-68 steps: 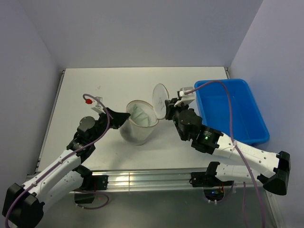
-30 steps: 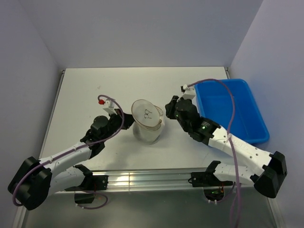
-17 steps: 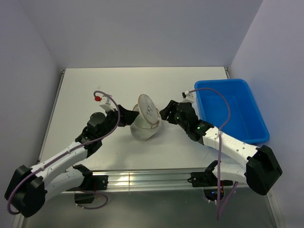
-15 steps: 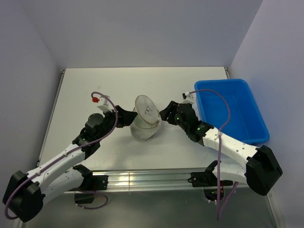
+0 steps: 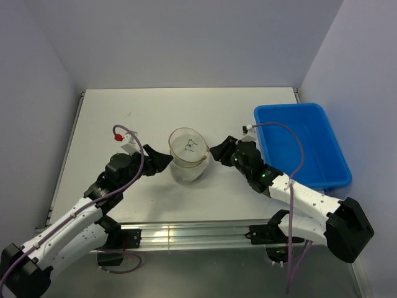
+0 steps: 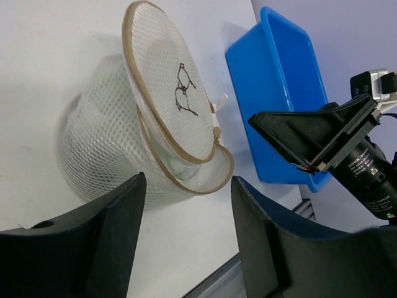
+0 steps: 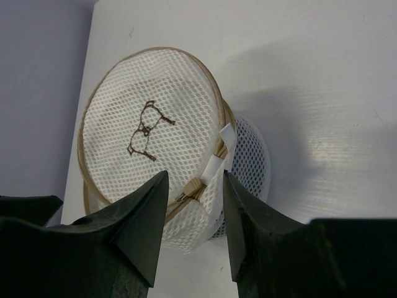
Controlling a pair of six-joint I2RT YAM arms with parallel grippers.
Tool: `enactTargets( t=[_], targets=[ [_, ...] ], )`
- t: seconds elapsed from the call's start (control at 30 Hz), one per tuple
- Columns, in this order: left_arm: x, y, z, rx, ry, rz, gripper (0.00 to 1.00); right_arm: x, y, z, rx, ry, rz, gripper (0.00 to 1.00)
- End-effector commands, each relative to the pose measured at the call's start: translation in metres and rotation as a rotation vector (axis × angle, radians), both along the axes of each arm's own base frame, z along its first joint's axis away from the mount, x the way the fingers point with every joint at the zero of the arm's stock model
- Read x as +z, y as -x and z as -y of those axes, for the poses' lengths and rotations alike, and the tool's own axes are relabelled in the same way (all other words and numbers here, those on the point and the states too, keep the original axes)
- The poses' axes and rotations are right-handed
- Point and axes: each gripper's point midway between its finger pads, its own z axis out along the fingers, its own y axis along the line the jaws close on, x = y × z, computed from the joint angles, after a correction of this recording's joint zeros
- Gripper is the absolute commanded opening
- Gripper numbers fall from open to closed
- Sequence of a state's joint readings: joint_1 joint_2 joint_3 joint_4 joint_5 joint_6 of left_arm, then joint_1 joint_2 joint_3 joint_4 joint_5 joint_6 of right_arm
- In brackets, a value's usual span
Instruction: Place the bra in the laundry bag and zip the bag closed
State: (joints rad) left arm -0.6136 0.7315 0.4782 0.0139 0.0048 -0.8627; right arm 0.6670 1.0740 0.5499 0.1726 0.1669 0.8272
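The laundry bag [image 5: 188, 167], a small drum of cream-white mesh, stands mid-table with its round lid [image 5: 188, 145] down on its top; the lid bears a small dark mark [image 7: 146, 129]. In the left wrist view the lid [image 6: 162, 105] stands ajar, leaving a gap along the tan zip rim [image 6: 217, 177]. The bra is hidden behind the mesh. My left gripper [image 5: 162, 160] is open just left of the bag, nothing between its fingers [image 6: 99, 248]. My right gripper [image 5: 217, 152] is open at the bag's right side, the tan zip slider [image 7: 193, 188] just past its tips, untouched.
A blue plastic bin [image 5: 303, 144] stands at the right edge of the table, close behind my right arm; it also shows in the left wrist view as the bin [image 6: 273, 81]. A metal rail [image 5: 186, 234] runs along the table's near edge.
The lid has swung down from upright onto the bag's top. My left gripper has opened. The right gripper has come down and turned beside the bag.
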Motion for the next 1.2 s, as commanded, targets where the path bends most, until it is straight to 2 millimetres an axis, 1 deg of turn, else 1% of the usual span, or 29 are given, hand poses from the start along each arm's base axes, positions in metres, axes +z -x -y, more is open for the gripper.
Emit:
enactTargets(
  t=[0.0, 0.03, 0.07, 0.1, 0.13, 0.2, 0.27, 0.3, 0.33, 0.37, 0.4, 0.53, 0.63, 0.67, 0.83, 0.97, 1.03, 1.07, 1.17],
  targets=[
    [0.034, 0.000, 0.018, -0.047, 0.103, 0.018, 0.62, 0.024, -0.003, 0.002, -0.013, -0.042, 0.083, 0.47],
    [0.038, -0.001, 0.021, -0.050, 0.106, 0.022, 0.61, 0.024, -0.001, 0.003, -0.013, -0.041, 0.084, 0.45],
    [0.038, -0.004, 0.021, -0.035, 0.104, 0.020, 0.58, 0.024, -0.001, 0.003, -0.010, -0.034, 0.087, 0.43],
    [0.034, -0.007, 0.023, -0.029, 0.096, 0.005, 0.57, 0.026, -0.001, 0.004, -0.014, -0.035, 0.095, 0.39],
    [0.036, -0.008, 0.026, -0.031, 0.098, 0.005, 0.56, 0.025, 0.000, 0.004, -0.011, -0.031, 0.096, 0.37],
    [0.034, -0.011, 0.030, -0.033, 0.099, -0.001, 0.53, 0.026, 0.001, 0.003, -0.005, -0.034, 0.100, 0.36],
    [0.040, -0.011, 0.037, -0.051, 0.108, 0.012, 0.52, 0.026, 0.002, 0.000, 0.005, -0.030, 0.104, 0.35],
    [0.035, -0.014, 0.040, -0.055, 0.092, 0.001, 0.51, 0.025, 0.002, 0.000, 0.005, -0.027, 0.103, 0.34],
    [0.035, -0.014, 0.043, -0.057, 0.081, -0.007, 0.50, 0.025, 0.002, 0.000, 0.004, -0.026, 0.105, 0.34],
    [0.031, -0.014, 0.044, -0.061, 0.066, -0.021, 0.50, 0.024, 0.003, 0.000, 0.007, -0.022, 0.105, 0.34],
    [0.023, -0.015, 0.046, -0.065, 0.046, -0.041, 0.50, 0.025, 0.003, 0.000, 0.006, -0.024, 0.110, 0.34],
    [0.003, -0.020, 0.042, -0.024, 0.008, -0.082, 0.50, 0.030, 0.003, 0.001, 0.007, -0.024, 0.125, 0.34],
    [-0.003, -0.024, 0.043, -0.013, -0.006, -0.096, 0.52, 0.032, 0.005, 0.002, 0.010, -0.027, 0.133, 0.34],
    [-0.009, -0.025, 0.044, -0.013, -0.020, -0.110, 0.52, 0.034, 0.005, 0.003, 0.007, -0.033, 0.140, 0.34],
    [-0.011, -0.028, 0.042, 0.000, -0.037, -0.109, 0.53, 0.035, 0.006, 0.006, 0.000, -0.022, 0.146, 0.34],
    [-0.017, -0.035, 0.041, 0.020, -0.077, -0.118, 0.54, 0.039, 0.006, 0.006, 0.000, -0.028, 0.155, 0.35],
    [-0.016, -0.037, 0.041, 0.027, -0.079, -0.111, 0.54, 0.040, 0.006, 0.007, -0.003, -0.026, 0.159, 0.35],
    [-0.020, -0.039, 0.041, 0.031, -0.089, -0.113, 0.54, 0.041, 0.006, 0.007, -0.001, -0.028, 0.161, 0.35],
    [-0.023, -0.043, 0.043, 0.038, -0.094, -0.111, 0.54, 0.041, 0.006, 0.005, 0.001, -0.031, 0.161, 0.35]
  ],
)
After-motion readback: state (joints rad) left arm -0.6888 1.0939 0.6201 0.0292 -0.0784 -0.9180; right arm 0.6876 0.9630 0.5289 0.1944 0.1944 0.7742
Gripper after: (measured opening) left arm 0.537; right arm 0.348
